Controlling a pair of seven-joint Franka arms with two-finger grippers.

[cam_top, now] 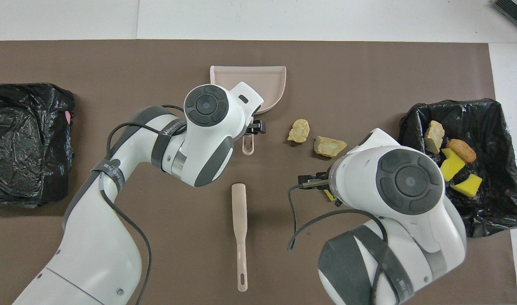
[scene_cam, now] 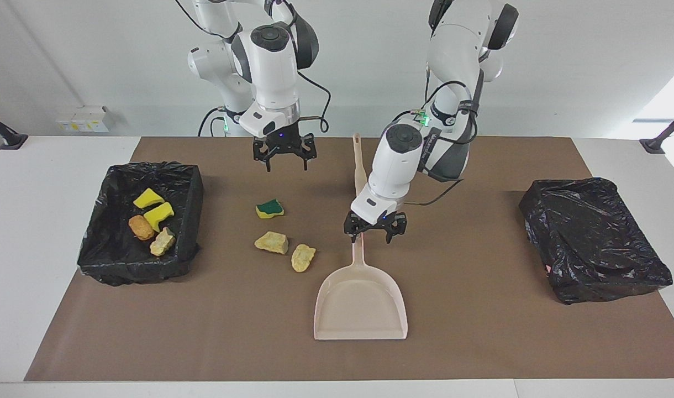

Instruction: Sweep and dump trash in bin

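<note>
The beige dustpan (scene_cam: 361,301) lies on the brown mat with its handle (scene_cam: 359,253) pointing toward the robots. My left gripper (scene_cam: 374,228) is open, low over the handle's end, with a finger on either side. My right gripper (scene_cam: 285,156) is open and empty, raised over the mat by the green-topped sponge (scene_cam: 269,208). Two tan chunks (scene_cam: 271,242) (scene_cam: 303,257) lie beside the dustpan, also seen in the overhead view (cam_top: 329,146) (cam_top: 298,130). The black-lined bin (scene_cam: 193,190) at the right arm's end holds two yellow sponge pieces (scene_cam: 159,215), an orange-brown lump (scene_cam: 141,227) and a tan chunk (scene_cam: 162,241).
The beige hand brush (cam_top: 240,228) lies on the mat nearer to the robots than the dustpan, partly hidden by my left arm in the facing view. A second box wrapped in a black bag (scene_cam: 594,240) sits at the left arm's end.
</note>
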